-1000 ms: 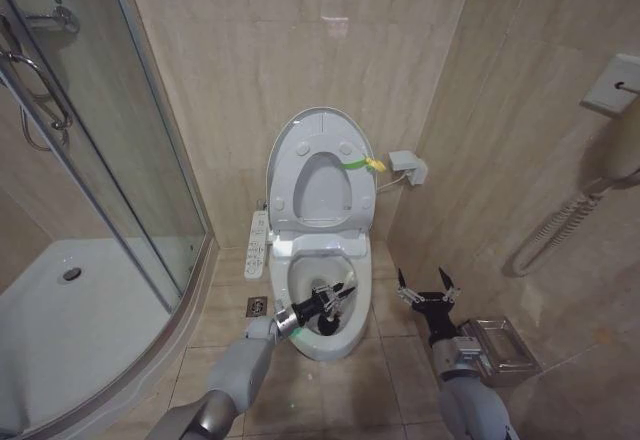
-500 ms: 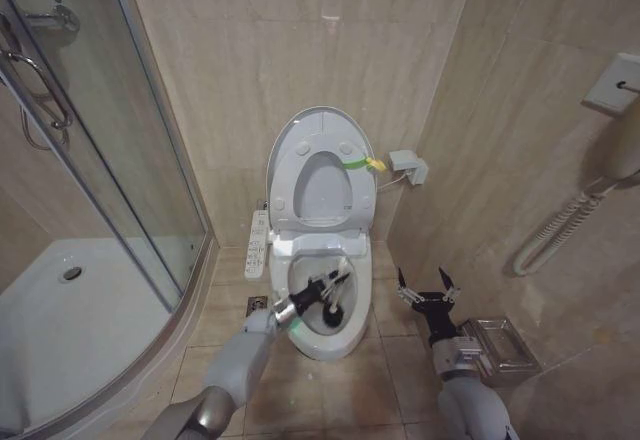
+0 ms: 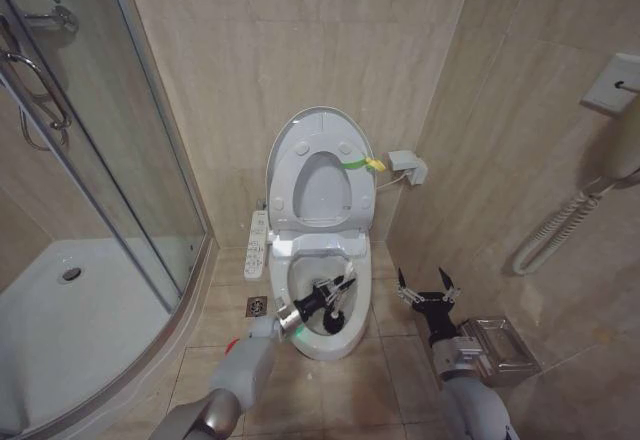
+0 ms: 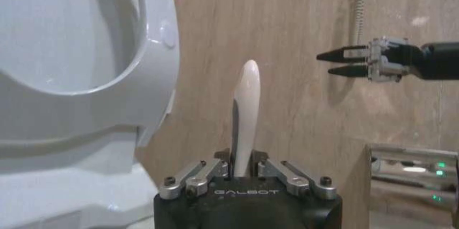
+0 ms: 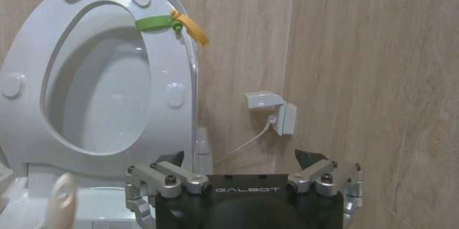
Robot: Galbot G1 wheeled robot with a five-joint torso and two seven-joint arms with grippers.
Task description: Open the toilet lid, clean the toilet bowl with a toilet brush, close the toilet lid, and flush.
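A: L gripper (image 3: 336,295)?
B: Over the toilet bowl (image 3: 355,332), fingers clamped on the toilet brush (image 4: 246,112). In the L wrist view the white handle sticks straight out from between the closed fingers. In the head view the dark bristle head sits inside the bowl, near the front rim.

A: Lid?
B: Toilet lid (image 3: 288,138) up, leaning on the wall at 12 o'clock from the bowl. Seat (image 3: 300,210) raised too, resting against it. Yellow-green loop (image 3: 362,164) on the lid edge, at 3 o'clock of the lid.

A: R gripper (image 3: 428,290)?
B: Fingers spread, holding nothing. Hangs over the floor tiles at 3 o'clock from the bowl, apart from it.

A: Other stuff?
B: Button panel (image 3: 257,243) at 9 o'clock of the bowl. Wall socket box (image 3: 408,168) at 3 o'clock of the lid, w/ cable. Glass shower door (image 3: 90,150) and shower tray (image 3: 60,330) far at 9 o'clock. Chrome holder (image 3: 498,350) at 4 o'clock of the R gripper.
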